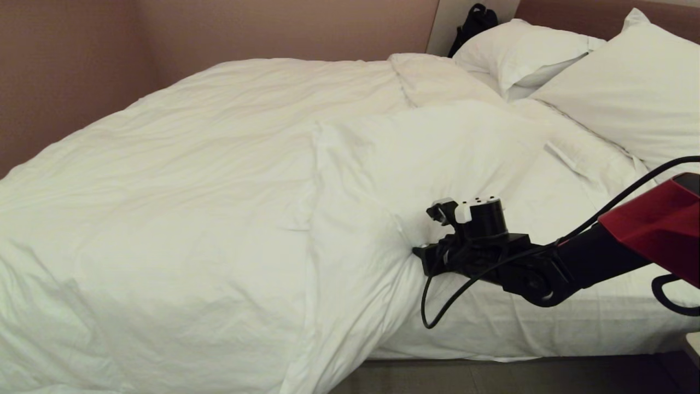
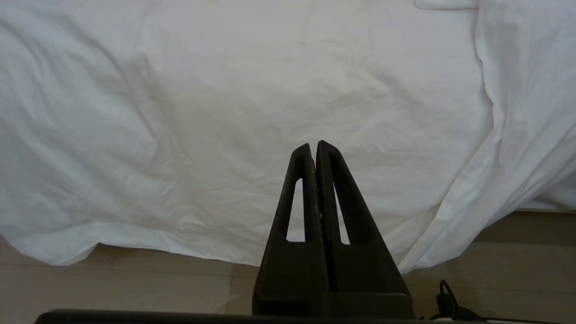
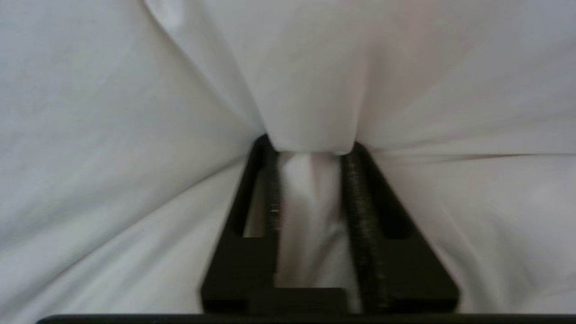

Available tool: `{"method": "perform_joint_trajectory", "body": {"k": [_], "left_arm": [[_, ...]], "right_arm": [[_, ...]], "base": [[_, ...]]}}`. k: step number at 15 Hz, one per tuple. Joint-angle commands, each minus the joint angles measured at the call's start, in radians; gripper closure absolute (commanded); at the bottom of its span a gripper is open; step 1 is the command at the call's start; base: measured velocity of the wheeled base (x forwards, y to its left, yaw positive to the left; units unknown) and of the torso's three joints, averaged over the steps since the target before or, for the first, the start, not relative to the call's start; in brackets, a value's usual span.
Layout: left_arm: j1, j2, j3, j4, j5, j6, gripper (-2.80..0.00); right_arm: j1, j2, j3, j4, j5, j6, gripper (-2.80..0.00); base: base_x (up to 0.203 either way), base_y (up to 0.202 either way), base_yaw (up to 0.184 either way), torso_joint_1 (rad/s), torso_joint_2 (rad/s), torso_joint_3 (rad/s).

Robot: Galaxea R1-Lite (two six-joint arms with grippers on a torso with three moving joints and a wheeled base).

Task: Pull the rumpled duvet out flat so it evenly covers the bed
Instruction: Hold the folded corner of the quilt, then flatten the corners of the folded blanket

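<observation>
Bed (image 1: 547, 328) under rumpled duvet (image 1: 191, 180), two pillows (image 1: 629, 87) at its head

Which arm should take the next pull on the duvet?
Right. The right tool is already pinching a fold of the duvet near the bed's side edge. The left tool hangs shut, off the fabric, above the floor.

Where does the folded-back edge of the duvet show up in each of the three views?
Head view: the duvet's folded-back edge runs down the picture's middle, just left of the right end effector.
Left wrist view: the edge runs down the right side; the left end effector hangs shut before it.
Right wrist view: a bunch of duvet sits between the fingers.
Shared landmark: that fold.
</observation>
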Motion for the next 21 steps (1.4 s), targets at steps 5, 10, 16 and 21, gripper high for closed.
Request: {"method": "perform_joint_trajectory", "body": {"k": [5, 10, 16, 21], "left_arm": [[0.0, 0.0, 0.0, 0.0, 0.0, -0.001, 0.0], [0.0, 0.0, 0.0, 0.0, 0.0, -0.001, 0.0], [0.0, 0.0, 0.0, 0.0, 0.0, -0.001, 0.0], [0.0, 0.0, 0.0, 0.0, 0.0, -0.001, 0.0]], "right_arm": [[0.001, -0.009, 0.001, -0.003, -0.001, 0.001, 0.0], [0.001, -0.037, 0.006, -0.005, -0.016, 0.006, 0.0], [-0.001, -0.113, 0.054, -0.002, -0.034, 0.009, 0.0], [-0.001, -0.184, 0.09, 0.003, -0.039, 0.008, 0.0]], "base": [[0.0, 0.0, 0.0, 0.0, 0.0, 0.0], [0.0, 0.0, 0.0, 0.0, 0.0, 0.0], [0.0, 0.0, 0.0, 0.0, 0.0, 0.0], [0.0, 0.0, 0.0, 0.0, 0.0, 0.0]]}}
